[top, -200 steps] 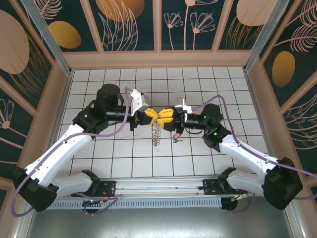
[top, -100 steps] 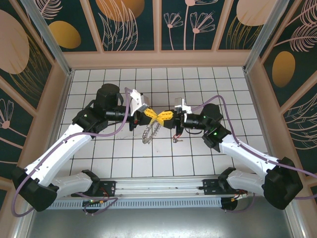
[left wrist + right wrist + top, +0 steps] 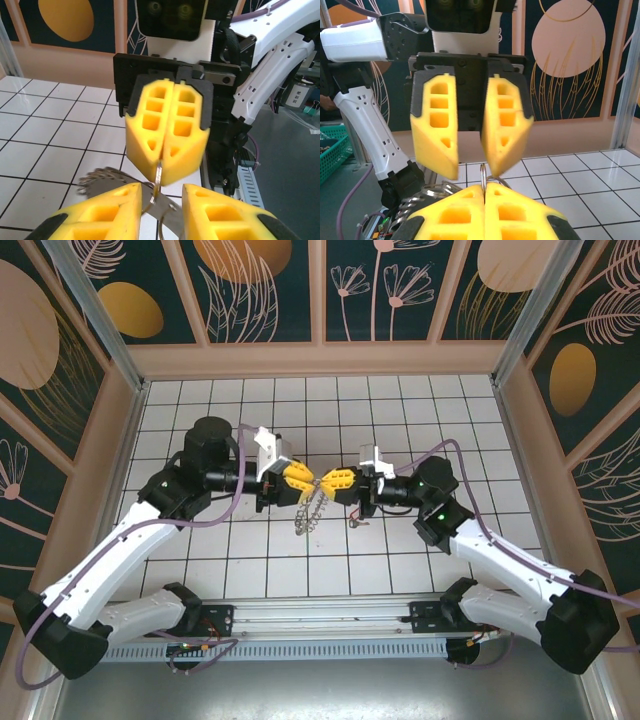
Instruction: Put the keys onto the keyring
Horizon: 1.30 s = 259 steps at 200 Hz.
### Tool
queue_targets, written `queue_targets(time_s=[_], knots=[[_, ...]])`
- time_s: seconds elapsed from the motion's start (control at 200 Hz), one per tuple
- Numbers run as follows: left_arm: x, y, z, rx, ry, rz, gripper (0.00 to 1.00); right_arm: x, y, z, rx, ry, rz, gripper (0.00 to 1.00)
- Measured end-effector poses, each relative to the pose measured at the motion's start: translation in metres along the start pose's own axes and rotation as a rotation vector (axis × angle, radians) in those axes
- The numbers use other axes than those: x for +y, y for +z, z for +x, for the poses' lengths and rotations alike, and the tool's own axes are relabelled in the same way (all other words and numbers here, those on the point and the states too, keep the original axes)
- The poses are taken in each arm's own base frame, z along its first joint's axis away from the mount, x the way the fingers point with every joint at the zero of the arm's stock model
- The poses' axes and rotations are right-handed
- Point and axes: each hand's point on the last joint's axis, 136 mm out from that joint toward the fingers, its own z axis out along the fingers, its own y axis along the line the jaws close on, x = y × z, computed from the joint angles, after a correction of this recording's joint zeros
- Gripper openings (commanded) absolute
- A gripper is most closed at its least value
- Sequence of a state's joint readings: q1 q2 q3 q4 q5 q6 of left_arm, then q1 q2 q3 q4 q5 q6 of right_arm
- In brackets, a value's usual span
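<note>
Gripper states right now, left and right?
Left gripper: open.
Right gripper: closed on the grey chain-fringed metal keyring.

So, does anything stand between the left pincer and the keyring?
Nothing visible does. The left pincer is open, with a thin loop of the keyring in the gap between its fingers. The right pincer, opposite, is shut on that loop.
</note>
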<state>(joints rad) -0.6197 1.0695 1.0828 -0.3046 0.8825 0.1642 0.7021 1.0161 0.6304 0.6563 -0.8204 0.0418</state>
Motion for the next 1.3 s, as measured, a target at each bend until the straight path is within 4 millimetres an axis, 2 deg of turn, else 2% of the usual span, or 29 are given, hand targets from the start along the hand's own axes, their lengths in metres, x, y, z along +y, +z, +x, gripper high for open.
queue_targets(time_s=[0.225,0.581,0.901,1.126,1.296], knots=[[-0.006,-0.005,-0.004,-0.017,0.009,-0.001,0.28,0.0,-0.002,-0.002,-0.011,-0.02,0.01,0.0],[-0.008,0.001,-0.004,-0.024,-0.015,0.055,0.32,0.005,-0.003,-0.016,-0.09,-0.047,-0.011,0.0],[-0.008,0.006,-0.012,-0.051,-0.012,0.097,0.32,0.007,-0.004,-0.016,-0.157,-0.004,-0.05,0.0],[-0.006,0.008,-0.014,-0.059,-0.017,0.107,0.0,0.01,-0.005,-0.024,-0.189,-0.016,-0.061,0.0],[-0.004,0.009,-0.014,-0.06,-0.003,0.097,0.0,0.009,-0.005,-0.023,-0.19,-0.015,-0.055,0.0]])
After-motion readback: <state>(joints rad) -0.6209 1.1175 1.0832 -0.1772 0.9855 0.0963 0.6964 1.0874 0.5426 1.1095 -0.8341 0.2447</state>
